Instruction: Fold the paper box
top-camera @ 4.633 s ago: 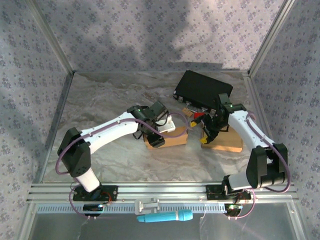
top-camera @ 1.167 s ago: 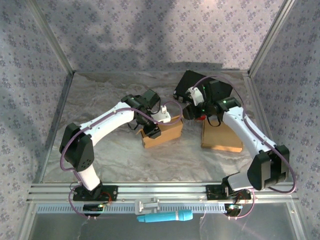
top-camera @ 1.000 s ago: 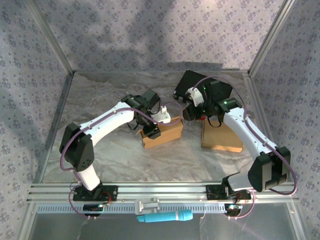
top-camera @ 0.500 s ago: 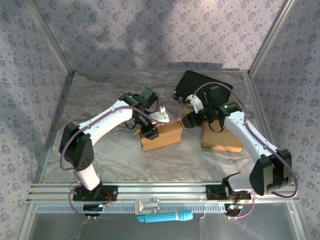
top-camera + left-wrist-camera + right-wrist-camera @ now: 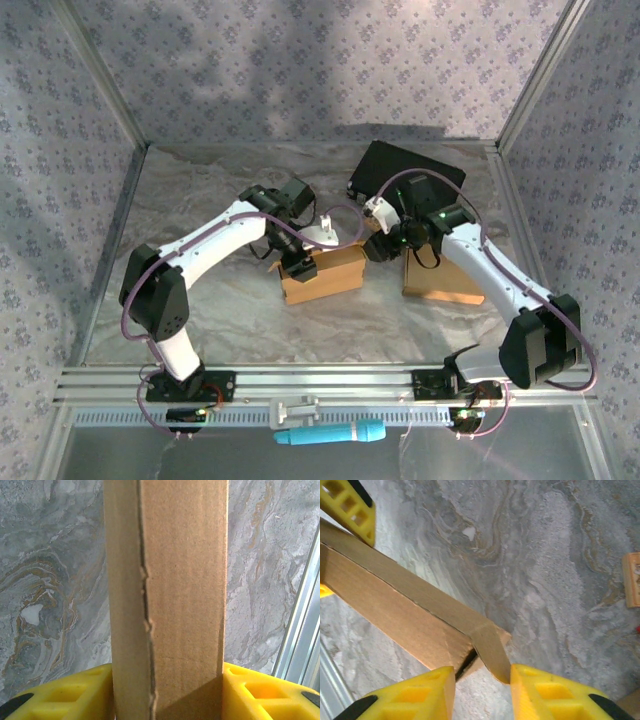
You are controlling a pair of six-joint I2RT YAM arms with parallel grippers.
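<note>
The brown paper box [image 5: 330, 275] lies on the marble table between the two arms. My left gripper [image 5: 298, 265] is shut on its left end. In the left wrist view both yellow fingers [image 5: 65, 695] press the sides of the box [image 5: 180, 580]. My right gripper [image 5: 372, 248] is at the box's right end. In the right wrist view its jaws [image 5: 482, 685] stand apart around a loose end flap [image 5: 492, 647] of the box [image 5: 395, 605]; the flap's tip touches the right finger [image 5: 545, 690].
A second cardboard box [image 5: 445, 278] lies under the right arm, with a black case [image 5: 405, 178] behind it. A small wooden block [image 5: 631, 580] lies on the table to the right. A blue tool [image 5: 330, 434] rests on the front rail.
My right gripper has come up and left onto the box's right end and its jaws have narrowed around the flap. The left gripper keeps its hold, but has moved a little.
</note>
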